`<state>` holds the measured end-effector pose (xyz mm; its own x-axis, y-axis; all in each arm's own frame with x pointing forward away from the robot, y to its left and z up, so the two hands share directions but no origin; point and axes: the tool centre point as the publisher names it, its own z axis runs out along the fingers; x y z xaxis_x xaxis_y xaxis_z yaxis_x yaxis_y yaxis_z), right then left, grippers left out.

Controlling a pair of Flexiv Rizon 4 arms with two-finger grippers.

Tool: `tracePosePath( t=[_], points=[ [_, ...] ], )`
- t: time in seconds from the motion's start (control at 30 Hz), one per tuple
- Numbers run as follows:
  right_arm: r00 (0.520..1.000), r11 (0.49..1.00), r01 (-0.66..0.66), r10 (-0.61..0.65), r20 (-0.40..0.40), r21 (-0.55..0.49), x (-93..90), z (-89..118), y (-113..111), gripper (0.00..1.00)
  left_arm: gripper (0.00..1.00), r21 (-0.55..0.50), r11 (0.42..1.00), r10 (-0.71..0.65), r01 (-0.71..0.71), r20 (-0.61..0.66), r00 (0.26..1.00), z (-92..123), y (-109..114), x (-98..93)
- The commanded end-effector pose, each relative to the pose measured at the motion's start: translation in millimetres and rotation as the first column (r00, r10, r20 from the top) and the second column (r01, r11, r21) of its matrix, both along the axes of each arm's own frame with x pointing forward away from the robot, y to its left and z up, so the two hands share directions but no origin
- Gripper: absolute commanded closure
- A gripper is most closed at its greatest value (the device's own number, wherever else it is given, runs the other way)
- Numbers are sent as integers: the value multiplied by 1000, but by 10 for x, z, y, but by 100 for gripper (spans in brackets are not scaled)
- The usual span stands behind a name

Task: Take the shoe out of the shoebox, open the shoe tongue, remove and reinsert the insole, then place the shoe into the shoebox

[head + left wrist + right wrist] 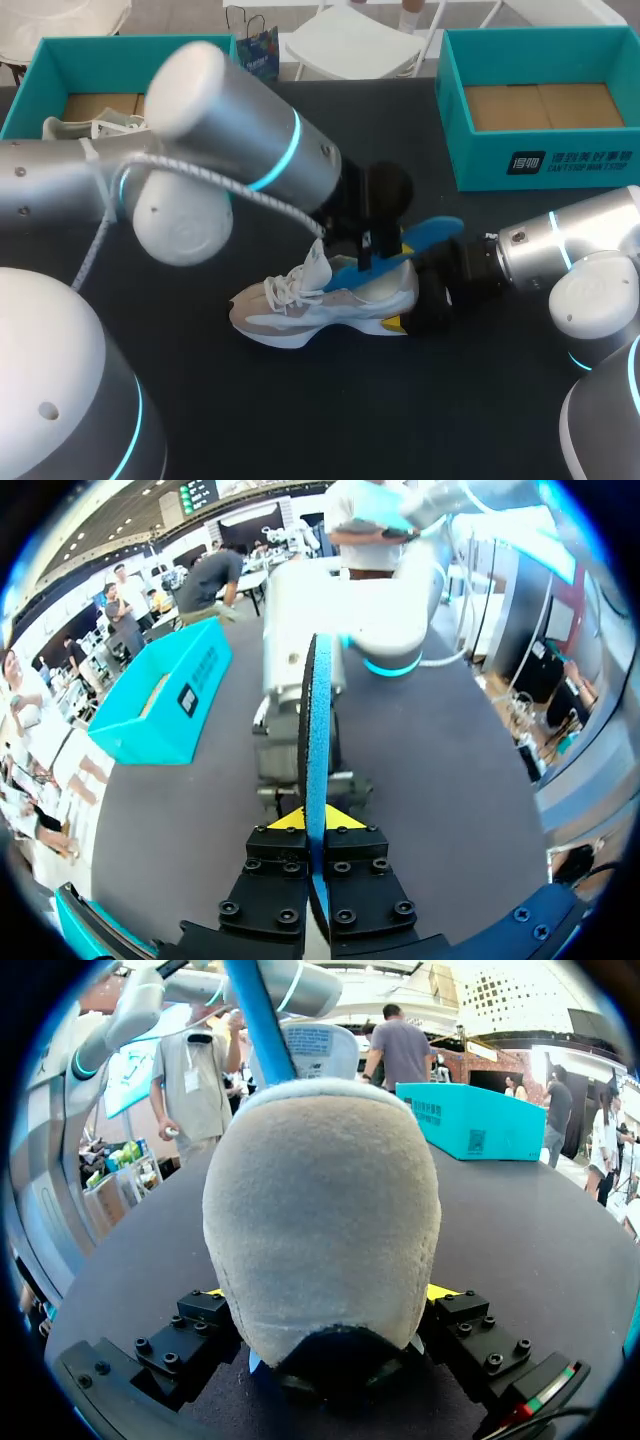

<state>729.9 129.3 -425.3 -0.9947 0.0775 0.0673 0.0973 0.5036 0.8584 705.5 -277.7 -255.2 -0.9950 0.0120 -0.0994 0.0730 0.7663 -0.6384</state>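
White shoe [330, 300], toe leftward, right hand [327, 1295] clasping heel [400, 285], left hand [312, 822] pinching insole [430, 232]

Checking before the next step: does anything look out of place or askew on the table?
Only the blue insole: it juts at a slant out of the shoe, past the heel, pinched by the left gripper. The right gripper clamps the heel. Shoe stands upright.

The insole [436, 231] is blue, the shoe [300, 312] white and beige (shoebox [545, 165] teal).

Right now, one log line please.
left gripper: shut on insole | right gripper: shut on shoe | insole: partly in shoe | shoe: on table
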Motion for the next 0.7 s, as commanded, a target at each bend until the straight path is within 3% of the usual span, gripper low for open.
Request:
tracePosePath(
  t=[0.03,0.17,0.37,0.53,0.7],
  points=[
    [1000,1000,0,0,-1,-2,4,-49,36,100,100,-12,1000,-22,21,-54,998,322,151,-28],
    [1000,1000,0,0,-1,-2,4,-49,36,100,100,-86,996,-33,22,-125,992,625,169,-63],
    [1000,1000,0,0,-1,-2,4,-49,36,100,100,-224,971,45,-83,-168,985,1020,242,-102],
    [1000,1000,0,0,-1,-2,4,-49,36,100,100,-334,934,52,-125,-221,974,1276,311,-92],
    [1000,1000,0,0,-1,-2,4,-49,36,100,100,-373,917,39,-143,-271,962,1405,329,-69]
  ],
)
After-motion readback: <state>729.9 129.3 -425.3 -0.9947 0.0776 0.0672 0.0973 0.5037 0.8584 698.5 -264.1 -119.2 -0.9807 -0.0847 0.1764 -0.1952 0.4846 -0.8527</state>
